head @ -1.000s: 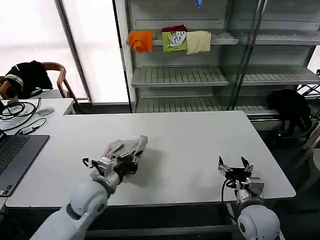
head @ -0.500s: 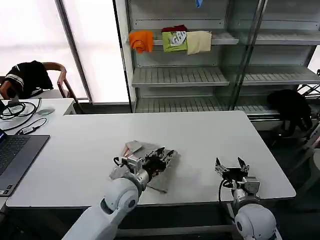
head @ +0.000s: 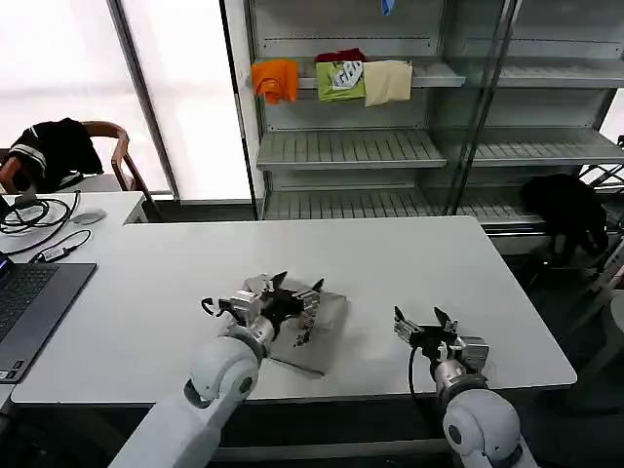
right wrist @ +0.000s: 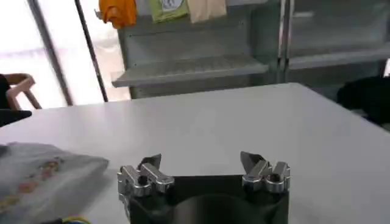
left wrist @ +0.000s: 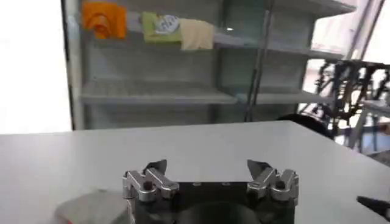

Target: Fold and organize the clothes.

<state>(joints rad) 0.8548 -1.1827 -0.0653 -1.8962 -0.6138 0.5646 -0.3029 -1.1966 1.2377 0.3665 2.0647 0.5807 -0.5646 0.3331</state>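
One folded light grey shirt (head: 332,310) lies flat on the white table (head: 409,263), a little left of the middle and near the front. My left gripper (head: 297,289) stands open well above the shirt, with nothing between its fingers. In the left wrist view the gripper (left wrist: 206,165) is open above bare table and a grey corner of the shirt (left wrist: 85,208) shows beside it. My right gripper (head: 419,318) is open, low over the table to the right of the shirt. In the right wrist view the gripper (right wrist: 201,161) is empty and the shirt (right wrist: 42,179) shows its small coloured print.
A laptop (head: 29,304) and cables (head: 29,213) sit at the table's left end. Orange, green and cream garments (head: 336,80) lie on the shelf behind. Black garments hang on the chair (head: 58,148) and at the right (head: 565,210). The table's front edge is close to both grippers.
My left gripper carried the shirt to the right across the table, let it go and now stands open. The right gripper has shifted a little to the left.
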